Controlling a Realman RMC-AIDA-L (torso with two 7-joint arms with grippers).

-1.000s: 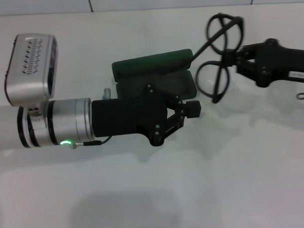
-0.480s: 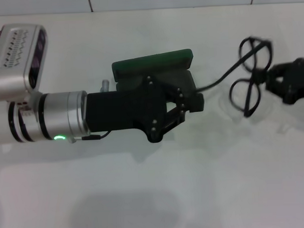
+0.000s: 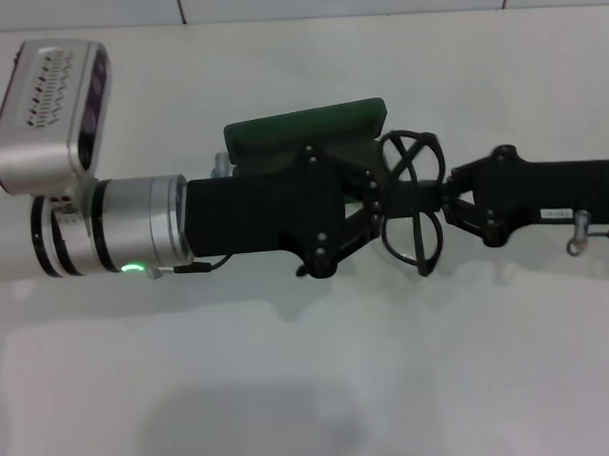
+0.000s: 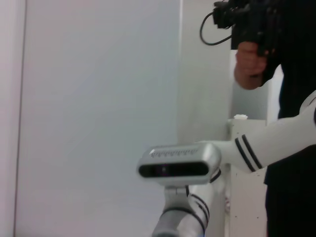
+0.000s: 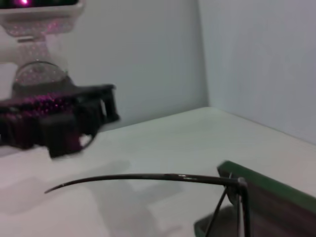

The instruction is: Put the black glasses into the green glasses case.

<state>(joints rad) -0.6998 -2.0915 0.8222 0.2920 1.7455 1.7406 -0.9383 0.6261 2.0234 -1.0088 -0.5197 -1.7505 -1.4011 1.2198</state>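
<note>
The right gripper (image 3: 452,205) is clamping the black glasses (image 3: 412,202) near the bridge, holding them just off the green glasses case's (image 3: 306,128) right end with lenses stacked crosswise to the case's long axis. The left gripper (image 3: 369,201) is hovering over the open tray, probably obstructing it; its jaws are shut.

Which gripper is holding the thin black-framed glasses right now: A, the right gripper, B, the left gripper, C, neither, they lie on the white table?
A: in the head view the right gripper clamps the thin black-framed glasses beside the open dark green hard case, while the left gripper hovers over the case without touching the frames.
</note>
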